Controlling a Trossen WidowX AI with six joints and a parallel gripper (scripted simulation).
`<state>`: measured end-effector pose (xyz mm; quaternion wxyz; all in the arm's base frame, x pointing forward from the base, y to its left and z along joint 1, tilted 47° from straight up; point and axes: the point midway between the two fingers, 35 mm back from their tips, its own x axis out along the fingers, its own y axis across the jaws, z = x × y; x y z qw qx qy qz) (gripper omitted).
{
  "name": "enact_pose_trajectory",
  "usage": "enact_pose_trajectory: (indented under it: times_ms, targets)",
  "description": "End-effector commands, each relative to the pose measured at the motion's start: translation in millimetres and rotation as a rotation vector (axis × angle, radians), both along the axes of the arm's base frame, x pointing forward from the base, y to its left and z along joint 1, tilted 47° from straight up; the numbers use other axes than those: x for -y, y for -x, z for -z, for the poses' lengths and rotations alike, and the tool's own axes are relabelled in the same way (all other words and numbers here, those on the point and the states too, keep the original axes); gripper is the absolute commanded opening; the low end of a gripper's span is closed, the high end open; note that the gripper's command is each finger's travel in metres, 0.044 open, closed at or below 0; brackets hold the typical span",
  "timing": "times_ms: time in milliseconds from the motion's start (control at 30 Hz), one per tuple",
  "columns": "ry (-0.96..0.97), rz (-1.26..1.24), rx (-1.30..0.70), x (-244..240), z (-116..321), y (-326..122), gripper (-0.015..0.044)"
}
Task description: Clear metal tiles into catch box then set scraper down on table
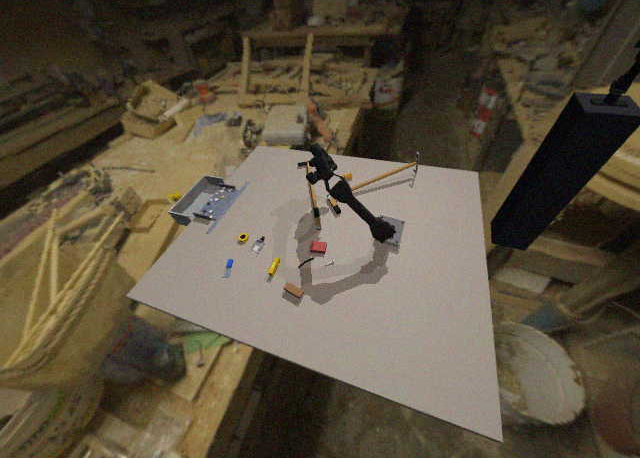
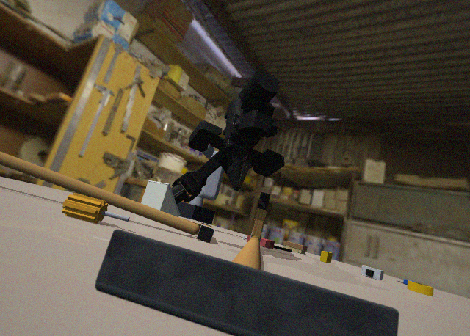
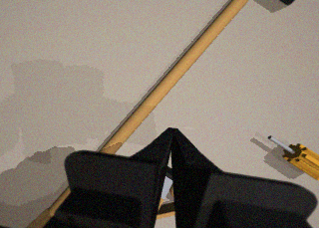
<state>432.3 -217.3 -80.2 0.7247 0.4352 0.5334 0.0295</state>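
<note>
The long scraper (image 1: 312,191) (image 2: 247,287) (image 3: 189,59) lies on the table, with a wooden handle and a wide dark blade at its far end. My gripper (image 2: 237,187) (image 3: 171,132) is shut, with nothing between its fingers. It hangs above the table near the scraper's handle, clear of it. The steel bench plate (image 1: 233,203) is at the left in the top view, with the grey catch box (image 1: 180,216) at its far end. Several small metal tiles (image 1: 217,198) show near where plate and box meet. I cannot tell which lie on the plate and which in the box.
A second long wooden-handled tool (image 1: 385,176) (image 2: 95,190) and an orange-handled tool (image 1: 347,176) (image 2: 83,207) (image 3: 305,160) lie beside the scraper. A red block (image 1: 318,247) (image 2: 266,243), a yellow ring (image 1: 243,238) (image 2: 419,287) and a brown block (image 1: 293,290) lie nearer the front.
</note>
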Motion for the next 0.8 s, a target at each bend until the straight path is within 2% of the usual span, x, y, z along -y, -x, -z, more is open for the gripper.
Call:
enact_pose_trajectory:
  times_ms: [0, 767]
  targets:
    - [-0.008, -0.001, -0.005, -11, 9, 0, 0.0]
    - [-0.014, 0.0, -0.002, -50, 42, 0, 0.0]
